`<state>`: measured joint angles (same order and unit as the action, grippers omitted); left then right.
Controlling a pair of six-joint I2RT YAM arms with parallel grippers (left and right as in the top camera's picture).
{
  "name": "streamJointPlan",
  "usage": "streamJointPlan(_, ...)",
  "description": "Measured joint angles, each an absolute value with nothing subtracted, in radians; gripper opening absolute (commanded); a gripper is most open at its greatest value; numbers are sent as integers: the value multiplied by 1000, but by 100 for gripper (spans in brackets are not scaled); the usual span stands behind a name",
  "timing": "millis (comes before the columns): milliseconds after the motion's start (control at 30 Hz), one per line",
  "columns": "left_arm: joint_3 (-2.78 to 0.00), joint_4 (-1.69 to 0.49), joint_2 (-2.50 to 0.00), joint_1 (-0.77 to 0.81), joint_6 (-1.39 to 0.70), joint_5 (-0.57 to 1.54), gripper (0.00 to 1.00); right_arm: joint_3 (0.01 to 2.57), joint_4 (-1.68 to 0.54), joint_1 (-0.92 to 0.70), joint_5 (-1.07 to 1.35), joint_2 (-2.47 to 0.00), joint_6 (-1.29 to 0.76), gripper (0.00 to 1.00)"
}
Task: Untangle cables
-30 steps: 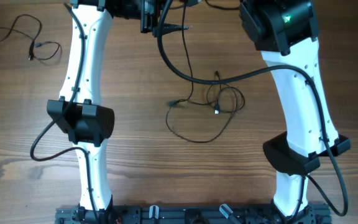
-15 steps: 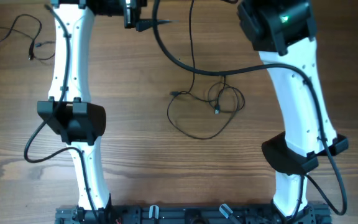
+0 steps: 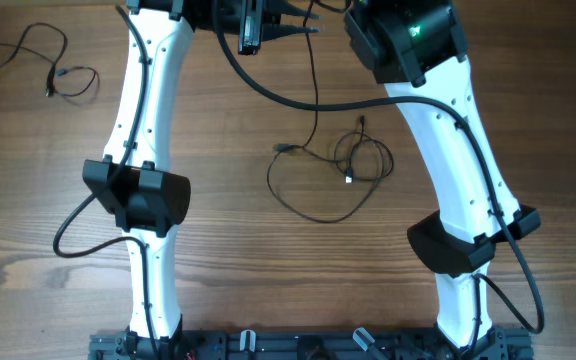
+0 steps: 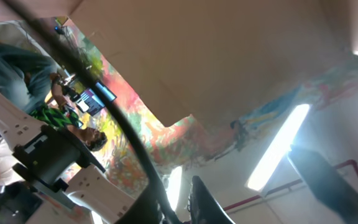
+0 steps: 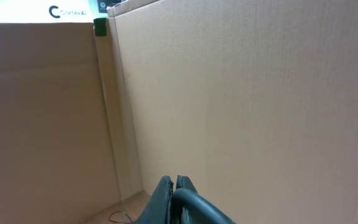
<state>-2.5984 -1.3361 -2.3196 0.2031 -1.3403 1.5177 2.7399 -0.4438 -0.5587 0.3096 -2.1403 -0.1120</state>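
The cables (image 3: 360, 160) lie mid-table as a small knot of thin black wire with a wide loop (image 3: 313, 212) and a plug end (image 3: 280, 150). One strand (image 3: 315, 90) rises straight and taut to the top edge. My left gripper (image 3: 308, 25) points right, with its tips at that strand. In the left wrist view a slim gap shows between its fingers (image 4: 197, 190), and a thick arm cable hides one of them. My right gripper (image 5: 174, 182) is past the overhead's top edge, fingers pressed together. The wire there is too thin to see.
A separate thin black cable (image 3: 38, 65) lies loose at the far left back. A thick arm cable (image 3: 298, 100) sweeps over the table's middle. Cardboard walls (image 5: 241, 93) stand behind the table. The arm bases (image 3: 308, 345) line the front edge.
My left gripper has swung back to the right, up to the raised strand. The right arm's head has shifted left. The knot on the table has hardly moved.
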Motion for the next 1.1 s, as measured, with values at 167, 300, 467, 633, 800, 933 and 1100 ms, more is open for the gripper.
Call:
streamJointPlan(167, -2598, -1265, -2320, 201, -1338, 1337, 4, 2740, -435, -559, 310, -2140, -181, 13)
streamJointPlan(300, -2598, -1174, -2319, 201, -1251, 1159, 4, 2737, -426, -492, 310, -2080, -290, 80)
streamJointPlan(467, -2595, -968, -2289, 202, -1164, 1084, 4, 2743, -584, -294, 305, -1864, -335, 100)
streamJointPlan(633, -2591, -659, -2061, 202, -1159, 1047, 4, 2754, -770, -193, 306, -1808, -340, 100)
streamJointPlan(800, -2606, -697, -1930, 210, -886, 744, 4, 2749, -866, -178, 306, -1823, -340, 100)
streamJointPlan(933, -2602, -798, -1953, 221, -636, 455, 4, 2749, -933, -178, 306, -1823, -331, 100)
streamJointPlan(1100, -2600, -701, -1952, 220, -546, 413, 4, 2749, -1010, -178, 306, -1823, -309, 100)
